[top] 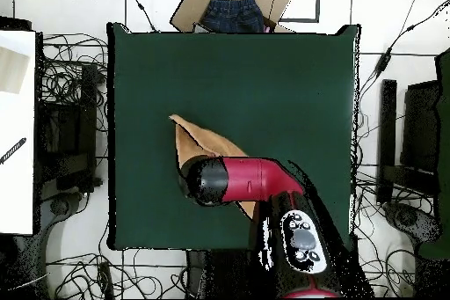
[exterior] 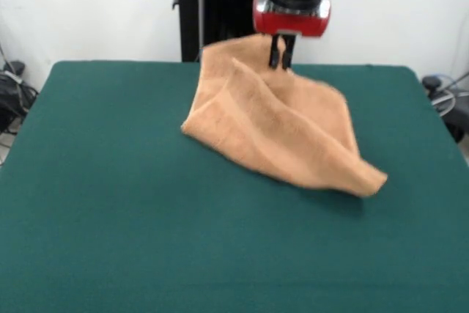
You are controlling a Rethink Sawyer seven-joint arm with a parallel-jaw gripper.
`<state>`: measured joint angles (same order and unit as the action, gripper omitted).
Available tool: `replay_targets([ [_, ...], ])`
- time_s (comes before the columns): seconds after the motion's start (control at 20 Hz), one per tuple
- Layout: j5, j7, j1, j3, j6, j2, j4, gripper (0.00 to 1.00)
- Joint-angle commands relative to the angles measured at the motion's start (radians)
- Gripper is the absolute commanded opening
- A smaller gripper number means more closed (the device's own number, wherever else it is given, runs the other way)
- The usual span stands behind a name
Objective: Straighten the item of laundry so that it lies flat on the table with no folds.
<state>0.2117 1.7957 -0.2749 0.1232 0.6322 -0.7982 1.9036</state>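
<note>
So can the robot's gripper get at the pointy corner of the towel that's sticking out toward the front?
Probably yes. The gripper is shut on the towel at its far edge, so it must let go first. That corner lies in the open on the table, with nothing around it.

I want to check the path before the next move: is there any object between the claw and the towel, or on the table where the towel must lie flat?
Nothing visible stands in the way. The claw is already at the raised far edge of the towel, with no object between them. On the green table the towel is the only thing; it lies creased.
</note>
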Motion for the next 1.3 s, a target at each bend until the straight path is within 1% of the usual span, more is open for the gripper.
replay_targets([
  [0.05, -0.066, 0.031, 0.012, 0.041, 0.239, -0.172, -0.008, 0.0],
  [0.3, -0.047, 0.03, -0.014, 0.061, 0.15, -0.126, 0.003, 0.0],
  [0.55, -0.038, 0.042, -0.015, 0.064, 0.119, -0.106, 0.002, 0.0],
  [0.65, -0.041, 0.045, -0.012, 0.062, 0.128, -0.109, -0.001, 0.0],
  [0.75, -0.034, 0.023, -0.009, 0.072, 0.172, -0.109, -0.045, 0.0],
  [0.9, -0.005, -0.053, -0.022, 0.113, 0.139, -0.101, -0.111, 0.0],
  [1.0, 0.001, -0.072, -0.023, 0.121, 0.166, -0.096, -0.145, 0.0],
  [1.2, -0.018, -0.095, -0.049, 0.148, 0.19, -0.086, -0.16, 0.0],
  [1.3, -0.02, -0.087, -0.056, 0.157, 0.166, -0.077, -0.151, 0.0],
])
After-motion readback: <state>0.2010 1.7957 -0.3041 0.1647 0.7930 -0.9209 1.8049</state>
